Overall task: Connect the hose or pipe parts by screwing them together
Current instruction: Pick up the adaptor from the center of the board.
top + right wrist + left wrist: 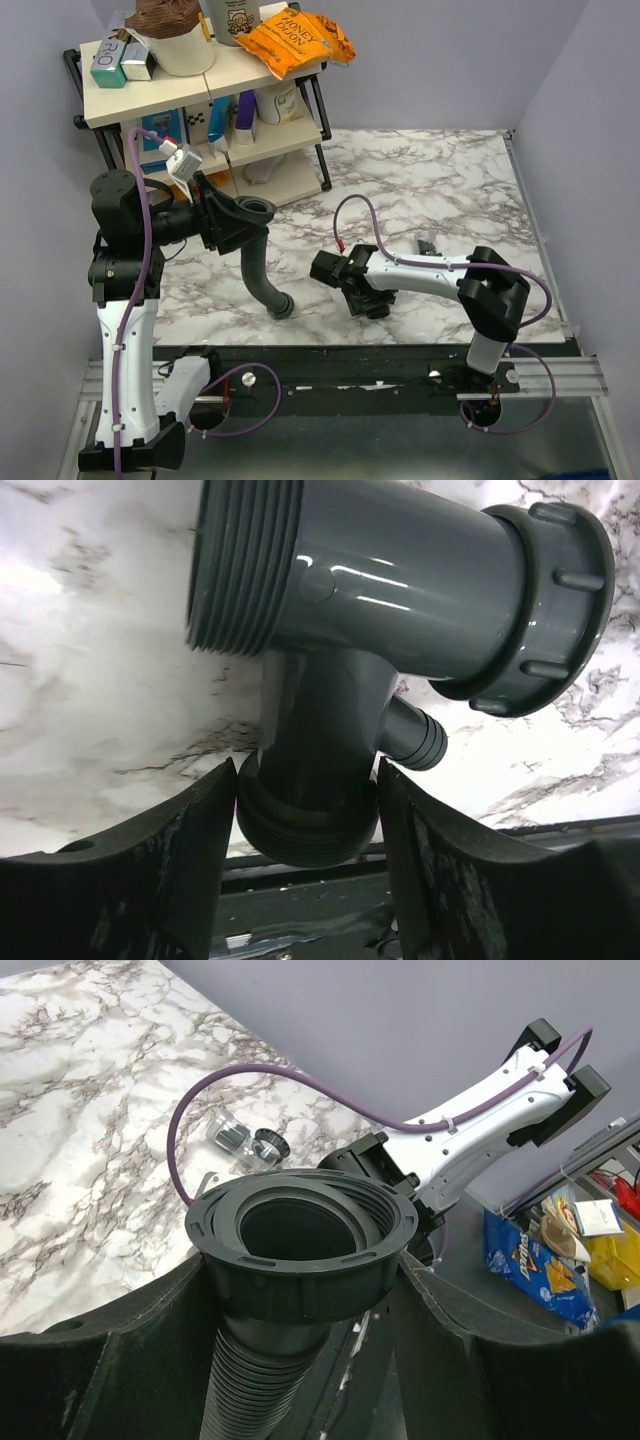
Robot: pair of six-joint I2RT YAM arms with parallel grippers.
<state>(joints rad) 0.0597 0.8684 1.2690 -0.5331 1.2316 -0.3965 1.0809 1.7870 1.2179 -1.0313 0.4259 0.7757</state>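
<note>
Ribbed hose and grey fitting apart, open marble table between.

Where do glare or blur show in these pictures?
Right wrist: white glare streaks on the grey pipe fitting, and the marble table is washed out. Left wrist: the hose collar is sharp, the left fingers near the lens are dark, with little detail. Top external: even light, soft shadows.

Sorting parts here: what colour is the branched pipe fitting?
The fitting is glossy dark grey; clearest in right wrist view.

2 white arms, black joints, purple cables.
</note>
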